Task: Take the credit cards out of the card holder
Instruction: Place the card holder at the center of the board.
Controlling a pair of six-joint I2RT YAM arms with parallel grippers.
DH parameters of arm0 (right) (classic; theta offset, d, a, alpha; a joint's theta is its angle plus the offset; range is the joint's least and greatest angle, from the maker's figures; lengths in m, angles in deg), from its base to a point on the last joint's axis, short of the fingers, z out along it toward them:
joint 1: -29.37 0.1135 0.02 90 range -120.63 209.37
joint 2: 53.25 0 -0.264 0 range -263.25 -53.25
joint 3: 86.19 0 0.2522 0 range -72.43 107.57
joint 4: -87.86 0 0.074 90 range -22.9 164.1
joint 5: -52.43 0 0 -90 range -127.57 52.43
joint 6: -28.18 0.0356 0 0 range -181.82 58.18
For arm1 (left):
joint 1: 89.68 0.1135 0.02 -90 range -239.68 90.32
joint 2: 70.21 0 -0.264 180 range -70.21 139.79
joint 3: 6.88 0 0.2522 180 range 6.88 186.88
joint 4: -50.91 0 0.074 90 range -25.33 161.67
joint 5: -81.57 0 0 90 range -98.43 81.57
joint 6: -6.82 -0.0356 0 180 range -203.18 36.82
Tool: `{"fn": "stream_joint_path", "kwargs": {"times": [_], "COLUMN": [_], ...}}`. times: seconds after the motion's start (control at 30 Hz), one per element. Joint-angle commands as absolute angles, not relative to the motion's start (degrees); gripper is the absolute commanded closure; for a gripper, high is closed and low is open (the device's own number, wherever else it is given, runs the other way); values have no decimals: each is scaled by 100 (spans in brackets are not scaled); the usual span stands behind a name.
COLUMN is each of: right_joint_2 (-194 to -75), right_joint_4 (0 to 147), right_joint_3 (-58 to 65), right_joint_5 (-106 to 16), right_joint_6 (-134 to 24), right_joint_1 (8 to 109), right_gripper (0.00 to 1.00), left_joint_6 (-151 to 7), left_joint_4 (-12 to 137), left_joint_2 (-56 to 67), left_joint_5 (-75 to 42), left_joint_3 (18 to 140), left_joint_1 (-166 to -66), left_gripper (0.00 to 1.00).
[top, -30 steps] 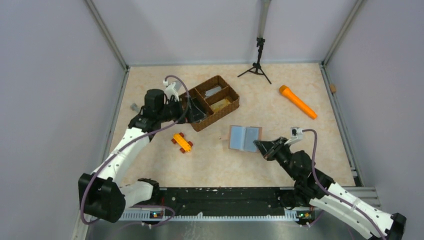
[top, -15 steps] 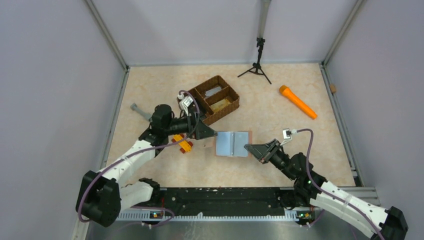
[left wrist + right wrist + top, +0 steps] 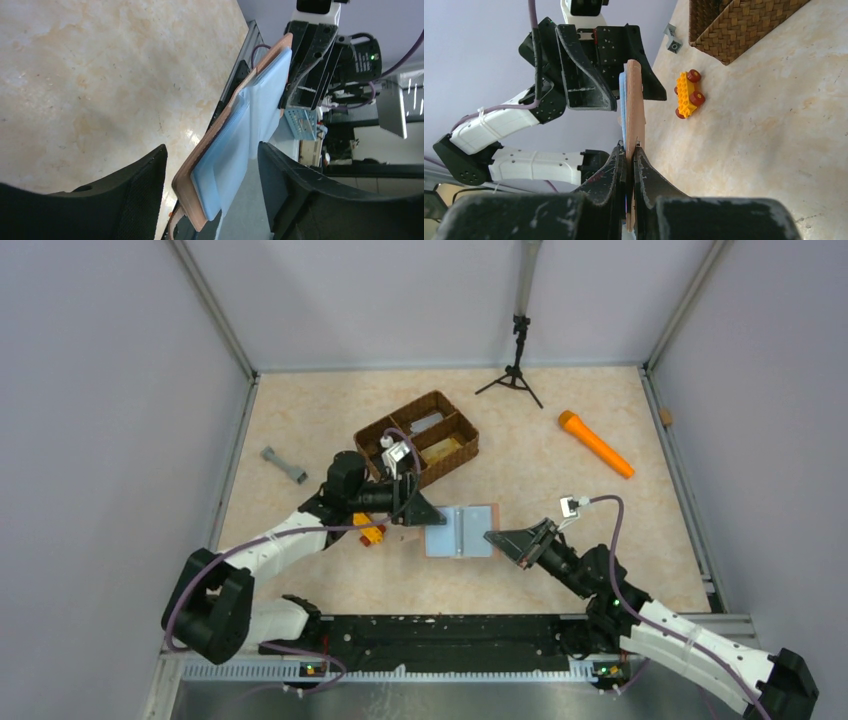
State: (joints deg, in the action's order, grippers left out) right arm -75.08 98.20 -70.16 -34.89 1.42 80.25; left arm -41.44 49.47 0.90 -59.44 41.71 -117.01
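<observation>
The card holder [image 3: 461,530] is open, pale blue-grey side up, and held well above the table. My right gripper [image 3: 492,538] is shut on its right edge; in the right wrist view the tan cover [image 3: 634,100] stands pinched between my fingers, where the right gripper [image 3: 631,150] grips it. My left gripper [image 3: 430,517] is open at the holder's left edge. In the left wrist view the left gripper [image 3: 212,150] has its jaws spread on either side of the holder's end [image 3: 220,175], not touching it. No card shows distinctly; I see only blue pocket layers.
A brown woven basket [image 3: 420,440] stands just behind the left gripper. A yellow toy car [image 3: 369,532] lies under the left wrist. A grey dumbbell-shaped piece [image 3: 283,464] lies far left, an orange flashlight [image 3: 595,443] back right, a small black tripod [image 3: 515,375] at the back.
My left arm swung from the basket down to the holder's left edge with its jaws open. My right gripper carried the holder a little to the left.
</observation>
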Motion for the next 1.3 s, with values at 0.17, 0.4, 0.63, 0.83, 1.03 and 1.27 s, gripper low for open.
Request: {"fn": "stream_joint_path", "kwargs": {"times": [0.17,0.4,0.63,0.83,1.03,1.27], "right_joint_2": [-7524,-7960,-8467,-9074,-10065,-10637], "right_joint_4": [9063,7453,6252,6087,6782,7015], "right_joint_3": [-6632,-6105,-5453,-5179,-5212,-5292], "right_joint_5": [-3137,-2776,-2417,-2805,-3733,-3621], "right_joint_6": [-373,-968,-1450,-1758,-1675,-1493], "right_joint_1": [8036,8035,8035,8040,8042,8040], "right_gripper": [78,34,30,33,42,44], "left_joint_6": [-4663,-4785,-4601,-4540,-4677,-4788], "left_joint_4": [5196,5298,5189,5105,5514,5777], "left_joint_2": [566,1158,1969,2289,2462,2467], "left_joint_5": [-6111,-5551,-4940,-4582,-4243,-3962], "left_joint_3": [4508,4595,4548,4546,4724,4752], "left_joint_1": [-11909,-12388,-12564,-12649,-12733,-12823], "left_gripper": [83,100,100,100,100,100]}}
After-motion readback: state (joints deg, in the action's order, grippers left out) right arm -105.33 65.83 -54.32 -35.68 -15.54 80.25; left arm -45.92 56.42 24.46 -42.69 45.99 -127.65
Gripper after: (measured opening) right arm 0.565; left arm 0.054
